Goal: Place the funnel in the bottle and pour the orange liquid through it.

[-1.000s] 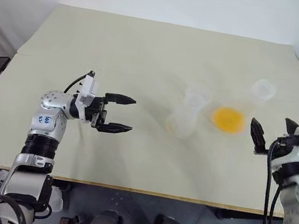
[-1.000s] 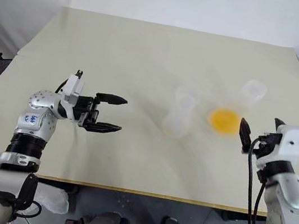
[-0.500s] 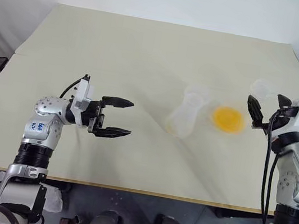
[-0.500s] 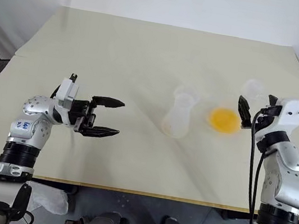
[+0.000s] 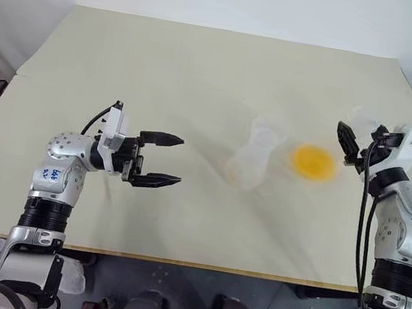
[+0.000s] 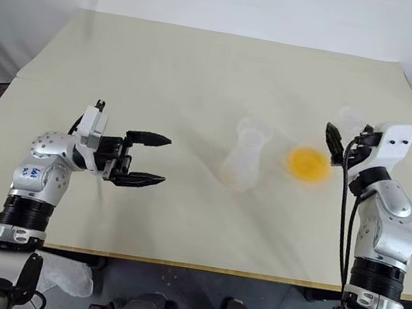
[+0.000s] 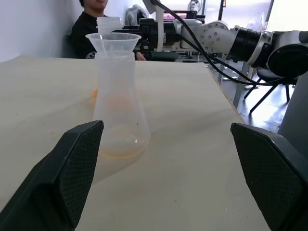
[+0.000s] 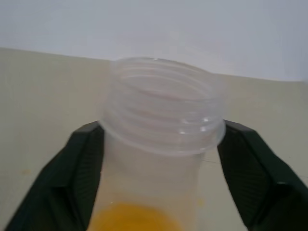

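Observation:
The bottle point(image 5: 248, 164), a frosted conical flask, stands mid-table with the funnel point(image 7: 113, 41) seated in its neck. To its right stands a clearer flask point(image 5: 331, 147) with the orange liquid point(image 5: 314, 162) pooled in its base. My right gripper point(image 5: 354, 137) is shut on that flask's threaded neck point(image 8: 161, 110), one finger on each side. My left gripper point(image 5: 163, 160) is open and empty. It points at the bottle point(image 7: 118, 110) from the left, well apart from it.
The beige table point(image 5: 204, 68) is bare around the two flasks, with wide free room between my left gripper and the bottle. A person point(image 7: 91, 21) sits beyond the far side in the left wrist view. Faint orange marks lie by the bottle's base.
My right gripper moved forward to the clearer flask's neck and closed on it. The left gripper stayed where it was, still open.

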